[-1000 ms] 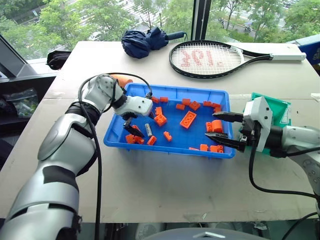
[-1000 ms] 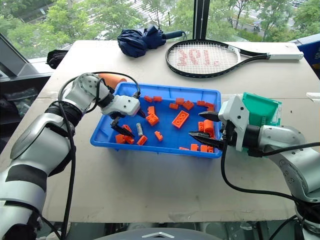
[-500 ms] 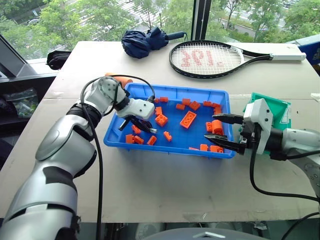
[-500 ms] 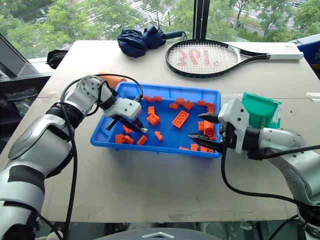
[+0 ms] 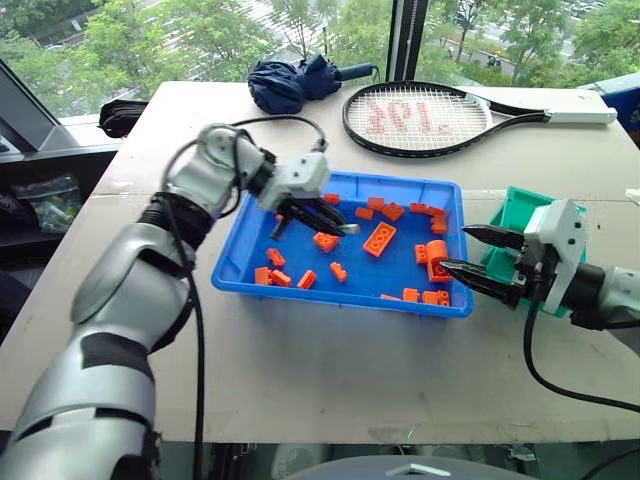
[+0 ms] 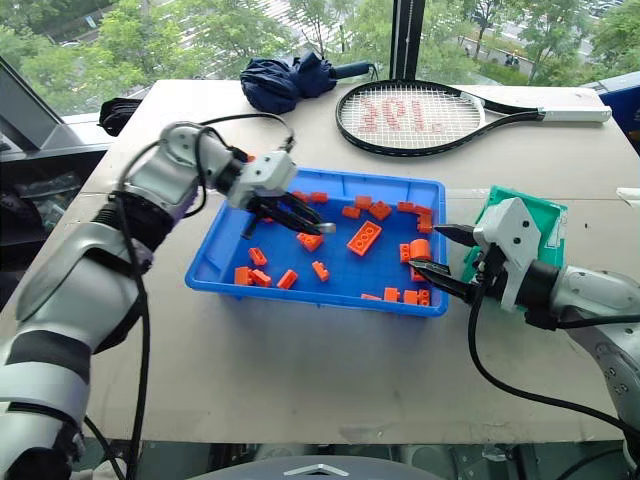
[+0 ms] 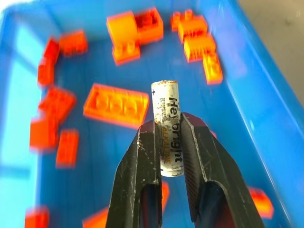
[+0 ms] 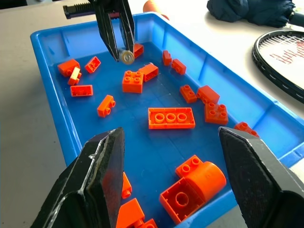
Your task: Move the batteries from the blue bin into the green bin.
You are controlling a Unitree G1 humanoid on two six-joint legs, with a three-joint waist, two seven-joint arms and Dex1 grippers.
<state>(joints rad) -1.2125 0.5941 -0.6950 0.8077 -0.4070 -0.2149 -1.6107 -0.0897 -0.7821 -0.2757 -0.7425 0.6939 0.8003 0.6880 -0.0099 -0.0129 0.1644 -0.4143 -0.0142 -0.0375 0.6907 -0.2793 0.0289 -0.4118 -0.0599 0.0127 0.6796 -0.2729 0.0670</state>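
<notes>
since a second ago the left gripper [image 5: 340, 228] has closed on a battery [image 7: 169, 124] that lay on the floor of the blue bin [image 5: 243, 243] near its left end, and has lifted it and swung it toward the bin's middle. its two black fingers [image 7: 142, 161] now pinch the small silver cylinder around its lower half, held above the orange bricks [image 5: 377, 239]. right gripper [image 5: 478, 252] hovers at the bin's right edge with its fingers spread wide and nothing between them. behind it, by the table's right edge, stands the green bin [image 5: 520, 213]. judging by this, the pick is done and the carry is in hand. next the battery must cross the blue bin's right rim and be let go over the green bin, possibly after a handover.
</notes>
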